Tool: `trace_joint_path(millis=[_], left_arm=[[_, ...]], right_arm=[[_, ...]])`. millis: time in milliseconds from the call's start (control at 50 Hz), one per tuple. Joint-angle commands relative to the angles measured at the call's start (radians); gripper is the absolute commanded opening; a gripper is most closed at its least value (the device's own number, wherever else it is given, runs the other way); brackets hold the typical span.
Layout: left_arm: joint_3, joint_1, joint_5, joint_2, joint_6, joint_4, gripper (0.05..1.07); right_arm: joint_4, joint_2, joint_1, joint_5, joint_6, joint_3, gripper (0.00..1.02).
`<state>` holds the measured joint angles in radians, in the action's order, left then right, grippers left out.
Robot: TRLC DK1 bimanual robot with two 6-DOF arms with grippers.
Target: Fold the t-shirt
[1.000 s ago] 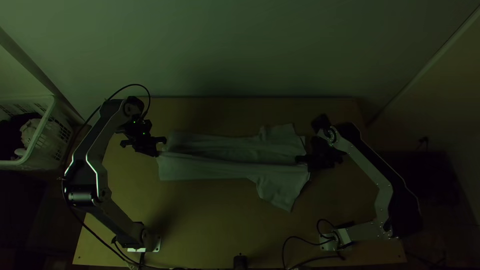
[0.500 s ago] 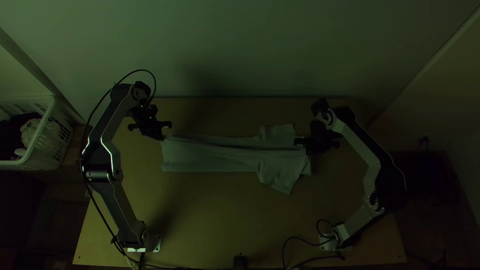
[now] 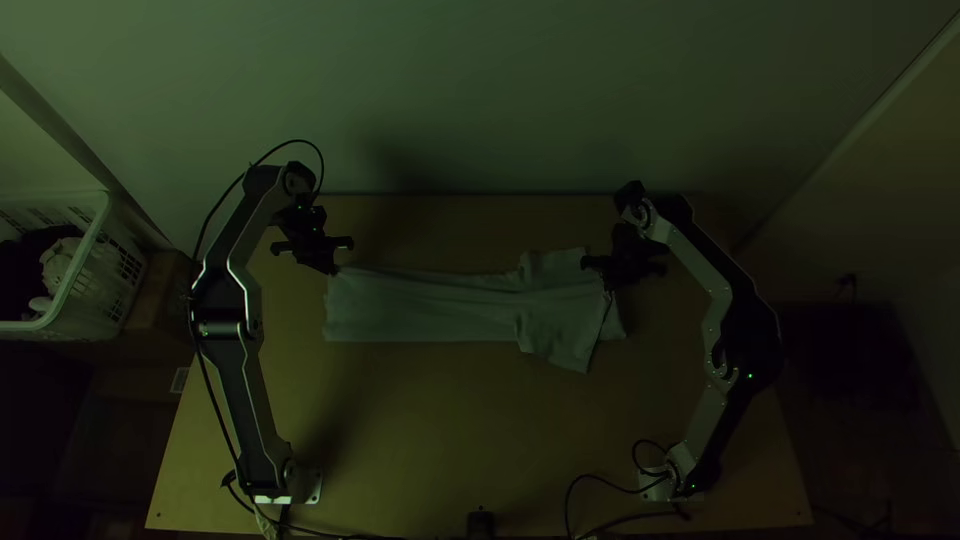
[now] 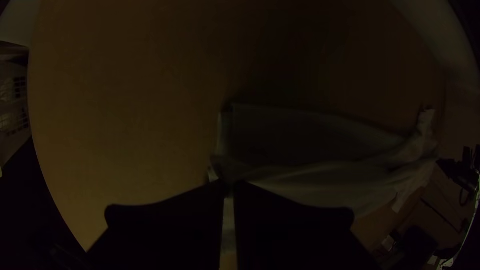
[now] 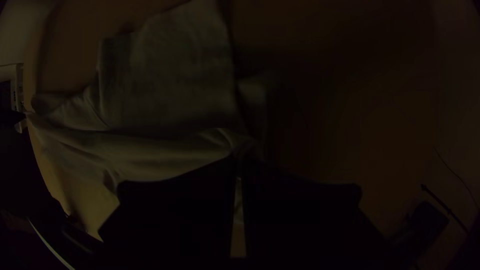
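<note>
The pale t-shirt (image 3: 430,308) lies lengthwise in a long narrow strip, folded over, its hem end at the left and its sleeve end at the right. At the hem end's far corner, my left gripper (image 3: 334,268) is shut on the cloth; in the left wrist view the fabric (image 4: 310,182) runs from between the fingertips of the left gripper (image 4: 228,186). My right gripper (image 3: 607,284) is at the sleeve end, shut on the shirt's edge; in the right wrist view, folds of cloth (image 5: 165,150) gather at the tips of the right gripper (image 5: 239,159).
A white basket (image 3: 85,262) with clothes stands beyond the table's left edge. Black cables (image 3: 600,500) curve over the wooden table (image 3: 440,430) by the right base, and a small dark object (image 3: 480,524) sits at the near edge. A pale wall rises behind the table.
Both grippers have moved toward the table's far side, the left one also slightly right, the right one slightly left. The shirt's near side has drawn up, leaving the strip narrower.
</note>
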<state>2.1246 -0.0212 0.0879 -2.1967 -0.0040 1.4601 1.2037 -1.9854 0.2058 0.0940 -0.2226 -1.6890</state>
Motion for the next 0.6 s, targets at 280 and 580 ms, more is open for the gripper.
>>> trace_joint_path(millis=[280,580], left_arm=[[0.044,-0.006,-0.011,-0.100,-0.031,0.017,0.14],[0.032,-0.016,-0.011,-0.092,-0.037,0.014,1.03]], right_arm=[[-0.072,-0.122,-0.019,-0.011,-0.001,-0.044,0.03],[-0.092,-0.130,-0.020,-0.037,0.039,-0.044,0.12]])
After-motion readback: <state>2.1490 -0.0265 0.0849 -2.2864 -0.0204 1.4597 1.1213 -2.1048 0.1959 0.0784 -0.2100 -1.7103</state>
